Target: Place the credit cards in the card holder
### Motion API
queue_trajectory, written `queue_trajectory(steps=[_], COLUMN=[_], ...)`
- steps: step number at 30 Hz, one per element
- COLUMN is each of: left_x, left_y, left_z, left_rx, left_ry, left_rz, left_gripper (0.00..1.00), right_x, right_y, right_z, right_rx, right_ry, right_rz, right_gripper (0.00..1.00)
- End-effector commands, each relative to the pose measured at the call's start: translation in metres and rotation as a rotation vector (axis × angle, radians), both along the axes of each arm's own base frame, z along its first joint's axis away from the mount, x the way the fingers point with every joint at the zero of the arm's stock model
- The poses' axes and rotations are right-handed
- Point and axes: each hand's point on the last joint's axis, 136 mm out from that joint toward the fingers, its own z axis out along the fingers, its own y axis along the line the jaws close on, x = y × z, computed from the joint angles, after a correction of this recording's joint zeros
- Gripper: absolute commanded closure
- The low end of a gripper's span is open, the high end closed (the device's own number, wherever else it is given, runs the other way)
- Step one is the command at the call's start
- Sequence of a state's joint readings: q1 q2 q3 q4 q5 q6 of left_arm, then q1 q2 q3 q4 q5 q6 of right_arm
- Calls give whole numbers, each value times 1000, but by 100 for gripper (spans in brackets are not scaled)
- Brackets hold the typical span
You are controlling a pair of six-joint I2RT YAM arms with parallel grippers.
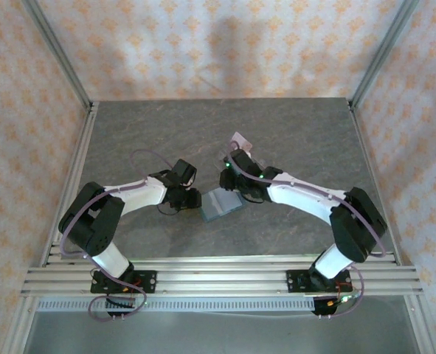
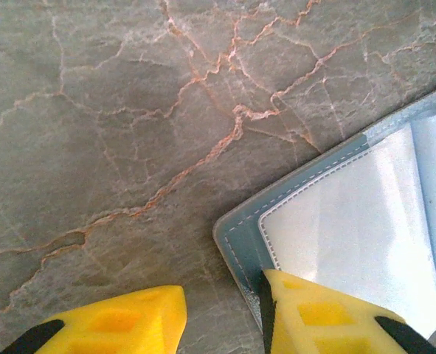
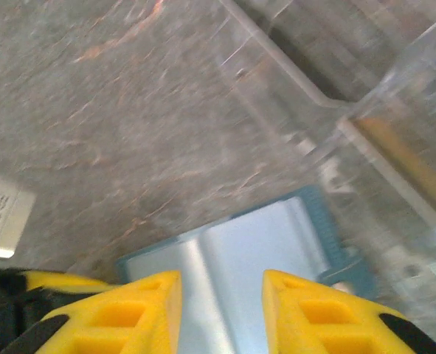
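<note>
The left claw [image 2: 221,286], partly open, sets one finger over the corner of the open holder [image 2: 350,221], likely to pin it flat, while the right claw [image 3: 221,276] hovers partly open above it.

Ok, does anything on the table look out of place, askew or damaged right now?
Nothing looks damaged or spilled. The card holder lies open and turned at an angle to the table edge, its pale inside facing up. One pale pink card sits apart from it, farther back, also askew.
</note>
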State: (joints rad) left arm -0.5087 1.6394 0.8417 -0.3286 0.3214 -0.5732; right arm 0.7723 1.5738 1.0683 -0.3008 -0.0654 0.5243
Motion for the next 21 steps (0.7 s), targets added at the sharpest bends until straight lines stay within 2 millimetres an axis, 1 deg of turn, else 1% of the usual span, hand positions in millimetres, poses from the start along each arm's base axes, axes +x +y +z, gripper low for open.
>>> queue_trajectory(steps=[1,3,4,7,9,12,21], left_x=[-12,-13,-13,-13,-14,-13,-15], left_y=[7,6,5,3,2,2,-2], left_z=[-26,-25,-25,-24,-24,-24,-28], left_rx=[77,86,89,88,90,94,92], left_ry=[48,46,46,42,46,44,58], left_rz=[-39,-44,-47,-54,-56,-58,-67], left_gripper=[65,65,65,65,65,65,65], right_x=[8,14,16,21,24,27,37], right_y=[-31,-40,-41,-39,-39,-37,-53], right_z=[8,9,9,3,-5,-14,-24], right_rx=[-164,-234,-251,-327,-396,-445,-595], right_ry=[-43,-49,-47,-29,-2,19,10], right_rz=[-30,-32,-22,29,62,98,84], right_gripper=[71,74,74,75,75,75,74])
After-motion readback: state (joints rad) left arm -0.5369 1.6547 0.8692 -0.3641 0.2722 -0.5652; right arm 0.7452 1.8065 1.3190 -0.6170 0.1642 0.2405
